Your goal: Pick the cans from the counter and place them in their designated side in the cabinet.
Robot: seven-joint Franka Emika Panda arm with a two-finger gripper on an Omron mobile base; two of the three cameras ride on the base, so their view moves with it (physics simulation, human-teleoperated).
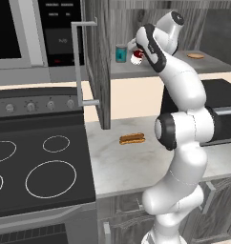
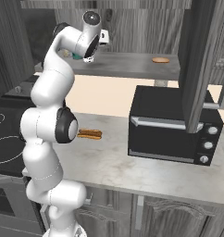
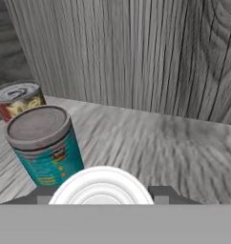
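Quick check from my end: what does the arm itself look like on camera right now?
A glossy white arm of rounded, tube-like segments with dark joint bands and black round joint caps. No loose cables are visible.

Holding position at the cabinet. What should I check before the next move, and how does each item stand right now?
1. Grip: gripper is shut on the red can, whose white top sits between the fingertips. Ok.
2. Cabinet door is swung open, clear of the arm. Ok.
3. Held can is over the shelf. Ok.
4. Held can's base resting on the shelf: cannot tell.
5. Gap to the teal can: close beside the held can but apart, and upright. Ok.
6. Third can behind the teal can stands upright, out of the way. Ok.
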